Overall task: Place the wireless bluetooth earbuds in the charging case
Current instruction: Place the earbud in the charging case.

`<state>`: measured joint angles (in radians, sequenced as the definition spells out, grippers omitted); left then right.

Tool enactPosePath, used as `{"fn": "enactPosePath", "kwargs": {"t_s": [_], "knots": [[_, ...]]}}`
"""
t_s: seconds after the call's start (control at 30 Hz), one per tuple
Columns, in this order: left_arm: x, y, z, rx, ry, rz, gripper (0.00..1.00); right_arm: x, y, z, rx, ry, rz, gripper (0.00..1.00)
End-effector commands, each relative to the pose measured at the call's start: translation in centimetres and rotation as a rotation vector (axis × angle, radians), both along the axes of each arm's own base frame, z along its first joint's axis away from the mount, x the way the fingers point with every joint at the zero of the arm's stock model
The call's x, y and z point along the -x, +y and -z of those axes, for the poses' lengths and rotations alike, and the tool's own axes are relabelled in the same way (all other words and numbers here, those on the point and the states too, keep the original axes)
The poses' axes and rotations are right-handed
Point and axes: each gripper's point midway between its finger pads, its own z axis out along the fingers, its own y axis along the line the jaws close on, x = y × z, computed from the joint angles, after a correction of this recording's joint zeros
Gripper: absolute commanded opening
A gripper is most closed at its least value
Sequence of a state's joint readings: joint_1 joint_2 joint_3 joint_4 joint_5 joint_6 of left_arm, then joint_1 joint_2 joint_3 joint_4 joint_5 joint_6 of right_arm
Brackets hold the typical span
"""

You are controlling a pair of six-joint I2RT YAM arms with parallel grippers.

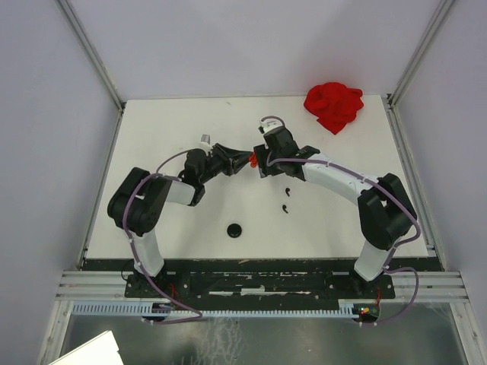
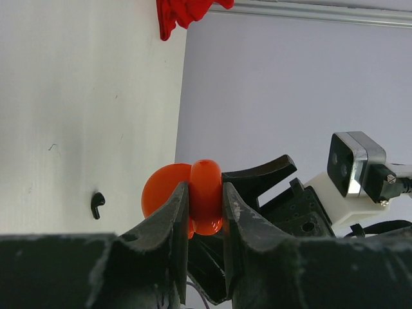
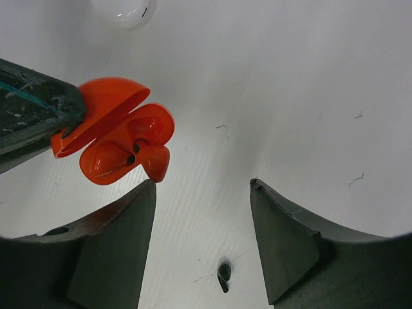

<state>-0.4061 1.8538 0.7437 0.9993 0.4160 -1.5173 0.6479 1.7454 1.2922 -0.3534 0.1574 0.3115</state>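
Note:
My left gripper [image 2: 206, 193] is shut on a red charging case [image 2: 205, 193] and holds it above the table; both show in the top view, gripper [image 1: 242, 161] and case [image 1: 252, 160]. In the right wrist view the case [image 3: 103, 109] is open, with no earbuds sitting in its wells. My right gripper [image 3: 203, 187] is open and empty, just right of and below the case, facing it in the top view [image 1: 263, 161]. Two black earbuds [image 1: 288, 191] [image 1: 285, 208] lie on the table; one shows between the right fingers [image 3: 223, 273] and one in the left wrist view [image 2: 97, 205].
A crumpled red cloth [image 1: 333, 105] lies at the far right corner. A black round disc [image 1: 234, 230] lies near the front middle. The table [image 1: 167, 122] is walled on three sides.

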Motion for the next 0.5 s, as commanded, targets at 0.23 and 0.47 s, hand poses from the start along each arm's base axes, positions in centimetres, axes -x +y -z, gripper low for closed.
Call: {"fn": "enactPosePath", "kwargs": {"t_s": [0.23, 0.47], "knots": [[-0.3, -0.9, -2.7, 0.005, -0.108, 0.015, 0.03, -2.4, 0.4, -2.4, -0.001, -0.082, 0.051, 0.69], [-0.1, -0.8, -3.1, 0.016, -0.113, 0.018, 0.03, -3.8, -0.8, -2.9, 0.016, -0.102, 0.093, 0.69]]}}
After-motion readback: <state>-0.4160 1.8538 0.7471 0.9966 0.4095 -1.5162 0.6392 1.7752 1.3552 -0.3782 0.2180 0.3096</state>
